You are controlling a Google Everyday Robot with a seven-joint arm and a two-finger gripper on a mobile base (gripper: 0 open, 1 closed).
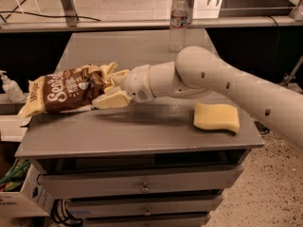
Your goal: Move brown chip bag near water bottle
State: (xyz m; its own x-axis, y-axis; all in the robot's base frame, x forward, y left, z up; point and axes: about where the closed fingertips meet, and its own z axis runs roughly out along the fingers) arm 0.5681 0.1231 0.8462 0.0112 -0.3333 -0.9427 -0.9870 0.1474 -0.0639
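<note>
The brown chip bag (66, 91) lies on its side at the left of the grey cabinet top (142, 131), with white script lettering and cream ends. My gripper (110, 87) reaches in from the right. Its cream fingers (110, 101) are open and straddle the bag's right end, one above and one below. The water bottle (179, 20) stands upright at the far edge of the top, well behind and to the right of the bag. My white arm (227, 86) crosses the right half of the top.
A yellow sponge (217, 117) lies at the right front of the top, under my arm. A small white pump bottle (9, 86) stands on a lower ledge to the left. Drawers (142, 188) face front below. A cardboard box (19, 197) sits on the floor at left.
</note>
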